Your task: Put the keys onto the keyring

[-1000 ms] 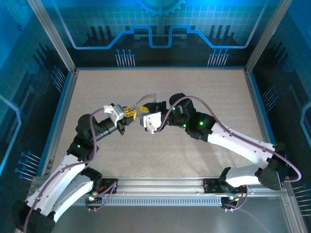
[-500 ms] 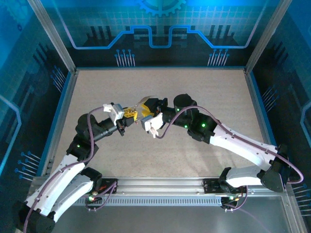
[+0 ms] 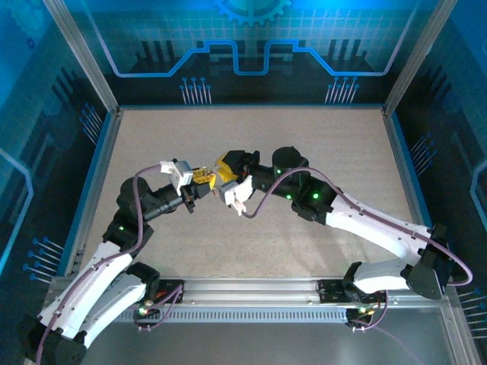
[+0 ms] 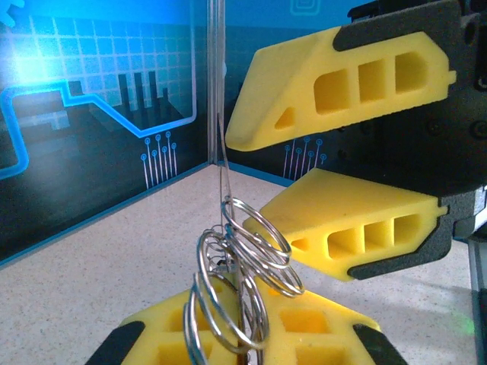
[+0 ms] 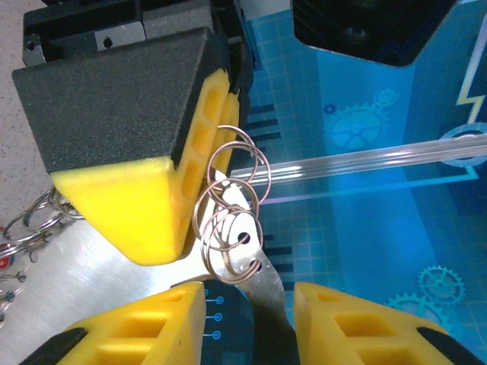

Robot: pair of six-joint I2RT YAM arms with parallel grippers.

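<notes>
My left gripper [image 3: 199,178] [image 4: 236,338] is shut on the keyring [image 4: 243,258], a bunch of linked silvery split rings that stands up from between its yellow fingers. A flat grey metal strip [image 5: 262,293] with two holes hangs from the rings [image 5: 228,217] and runs between the fingers of my right gripper [image 5: 249,323] [image 3: 225,173]. Those fingers are open and do not touch the strip. The two grippers meet tip to tip above the middle of the table. More rings [image 5: 34,217] and tiny keys [image 5: 9,277], one with a red head, dangle behind the left gripper.
The beige table [image 3: 251,236] is walled by blue printed panels and aluminium posts [image 3: 84,53]. A metal rail [image 3: 251,289] with both arm bases runs along the near edge. A cable loops off the right arm [image 3: 358,217].
My right gripper has turned and risen a little, up against the left gripper's tip. The grey strip that arched above the grippers now lies lower, between them. The left arm shifted slightly.
</notes>
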